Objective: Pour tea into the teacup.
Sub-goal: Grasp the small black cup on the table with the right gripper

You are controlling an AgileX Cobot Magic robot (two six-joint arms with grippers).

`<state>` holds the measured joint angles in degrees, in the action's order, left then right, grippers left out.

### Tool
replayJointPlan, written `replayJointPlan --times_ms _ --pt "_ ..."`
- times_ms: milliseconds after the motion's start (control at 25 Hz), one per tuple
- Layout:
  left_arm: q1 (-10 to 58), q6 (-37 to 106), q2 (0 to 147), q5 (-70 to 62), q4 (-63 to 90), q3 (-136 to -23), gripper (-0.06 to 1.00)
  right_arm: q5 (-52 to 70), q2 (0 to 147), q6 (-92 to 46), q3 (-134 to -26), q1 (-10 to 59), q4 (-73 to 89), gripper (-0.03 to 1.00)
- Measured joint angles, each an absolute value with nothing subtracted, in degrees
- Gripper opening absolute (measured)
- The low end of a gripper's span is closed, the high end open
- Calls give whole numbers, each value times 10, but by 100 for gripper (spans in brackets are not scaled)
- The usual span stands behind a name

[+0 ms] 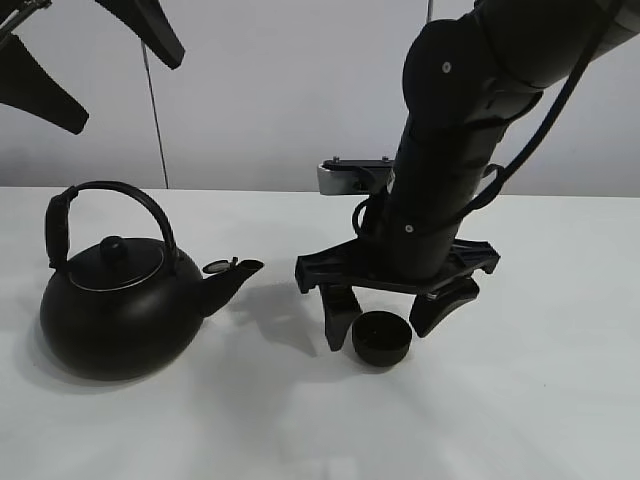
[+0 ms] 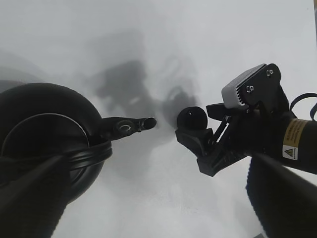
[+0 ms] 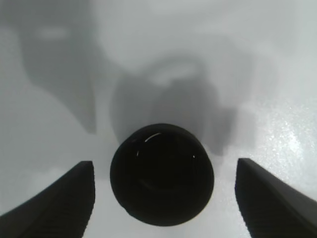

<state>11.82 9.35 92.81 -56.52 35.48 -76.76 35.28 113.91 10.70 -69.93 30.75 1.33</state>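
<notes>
Clerk: Item one, upper left of the high view?

Keeper: Left gripper (image 1: 95, 55), raised, fingers spread wide, holding nothing. Item two, below it: kettle (image 1: 110, 310), black, arched handle upright, spout (image 1: 235, 275) pointing right.

Clerk: Item three?

Keeper: Teacup (image 1: 380, 337), right of centre on the white table (image 1: 560, 420), upright, near the spout but apart from it. Item four: right gripper (image 1: 384, 328), jaws parted, one finger on each side of the cup, nothing gripped yet. No tea visible.

Clerk: Handling note?

Keeper: Likely step: take hold of the cup. Keep it centred so both fingers meet the wall together. A one-sided touch could slide or tip so light a thing. Leave the mouth uncovered.

Clerk: Views?

Keeper: Only the right wrist view shows bare table on either side of the cup, and its dark inside. Only the high view shows the kettle's handle whole.
</notes>
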Motion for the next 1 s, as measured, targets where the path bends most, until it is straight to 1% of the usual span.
replayJointPlan --times_ms 160,280,640,1000 --pt "118 93 928 -565 355 -768 69 360 1139 126 -699 307 -11 51" --pt "118 93 928 -565 355 -768 69 363 1139 133 -699 307 -13 41" --pt "118 93 928 -565 355 -768 69 365 1139 134 -703 307 -6 40" --pt "118 93 928 -565 355 -768 69 380 1140 134 -745 310 14 40"
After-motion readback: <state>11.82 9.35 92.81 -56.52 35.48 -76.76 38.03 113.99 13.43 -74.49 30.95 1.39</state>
